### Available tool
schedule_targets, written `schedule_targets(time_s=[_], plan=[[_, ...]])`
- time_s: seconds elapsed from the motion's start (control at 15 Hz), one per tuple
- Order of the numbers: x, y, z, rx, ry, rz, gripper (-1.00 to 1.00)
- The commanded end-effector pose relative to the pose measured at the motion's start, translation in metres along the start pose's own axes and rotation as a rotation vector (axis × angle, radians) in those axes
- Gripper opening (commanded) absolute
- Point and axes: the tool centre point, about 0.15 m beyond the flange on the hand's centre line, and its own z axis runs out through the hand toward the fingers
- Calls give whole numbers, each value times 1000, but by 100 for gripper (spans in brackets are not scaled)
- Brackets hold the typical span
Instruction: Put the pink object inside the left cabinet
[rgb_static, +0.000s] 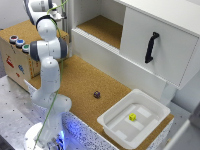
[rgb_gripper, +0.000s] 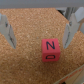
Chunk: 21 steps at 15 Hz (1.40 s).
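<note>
Cork filled the wrist view, and there on it sat the pink object (rgb_gripper: 50, 50), a small cube with dark letters printed on its faces. The gripper (rgb_gripper: 40, 31) hung above it with its fingers (rgb_gripper: 7, 30) spread wide and nothing between them; the block lay nearer one finger than the other, untouched by either. In the exterior view the gripper itself stayed out of sight, lost past the top edge where the white arm (rgb_static: 47, 55) reached up and over, and the pink block could not be made out there at all.

Across the scene, the left cabinet (rgb_static: 102, 27) stood with no door, its brown cork floor bare as far as the camera showed. Beside it, toward the exterior view's right, the other compartment was closed behind a white door with a black handle (rgb_static: 151, 47). On the cork counter (rgb_static: 80, 80) lay a small dark purplish piece (rgb_static: 96, 94), alone. Nearby, a white tray (rgb_static: 115, 122) held a yellow cube (rgb_static: 132, 117). Behind the arm stood a brown box (rgb_static: 17, 62).
</note>
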Motion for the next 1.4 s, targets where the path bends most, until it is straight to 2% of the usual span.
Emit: schedule_targets(time_s=[0.0,0.13,0.2,0.53,1.0,1.07,1.2,1.33], plan=[[8,24,34,115,-5,-37,100],[6,22,40,121,-20,-42,100],[6,19,42,128,-23,-49,-100],[5,7,37,109,-33,-64,-100],[-5,-3,46,118,-43,7,-100],[-8,-3,44,113,-33,23,-100],[-24,8,25,78,38,116,-100],[-46,26,-3,14,101,216,-100]])
